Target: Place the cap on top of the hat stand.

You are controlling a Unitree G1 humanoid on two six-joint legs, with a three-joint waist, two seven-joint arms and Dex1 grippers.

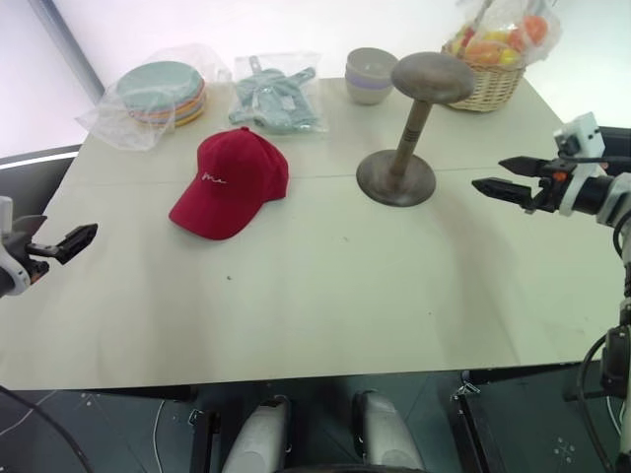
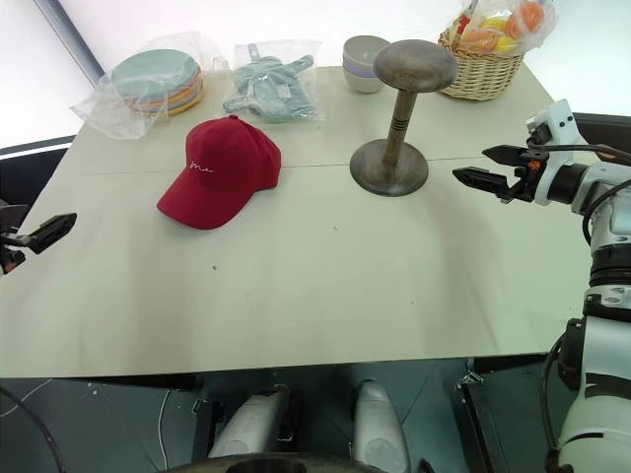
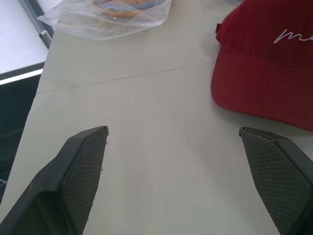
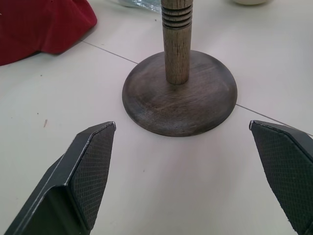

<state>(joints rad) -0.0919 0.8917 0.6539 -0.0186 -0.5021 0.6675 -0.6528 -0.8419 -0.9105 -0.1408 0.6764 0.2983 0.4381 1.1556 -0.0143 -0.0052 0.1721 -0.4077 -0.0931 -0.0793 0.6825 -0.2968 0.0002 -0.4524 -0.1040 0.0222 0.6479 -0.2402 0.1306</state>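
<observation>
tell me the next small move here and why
Probably move the left gripper forward and inward to the red cap. The cap lies flat on the table, untouched, nearer the left arm, and the left gripper is open with the cap's edge just ahead of it. The hat stand top is bare, and the open right gripper faces the stand's base, holding nothing.

A pale table (image 1: 296,286) carries everything, with a thin seam running across it. On it lie the cap (image 1: 230,182), brim toward the near edge, and just to its right the stand (image 1: 409,123), upright on its round base. Along the far edge sit bagged plates (image 1: 158,94), a bagged blue-grey item (image 1: 276,94) (what it is I cannot tell), stacked bowls (image 1: 369,75) and a wicker basket (image 1: 488,74) of wrapped fruit.
</observation>
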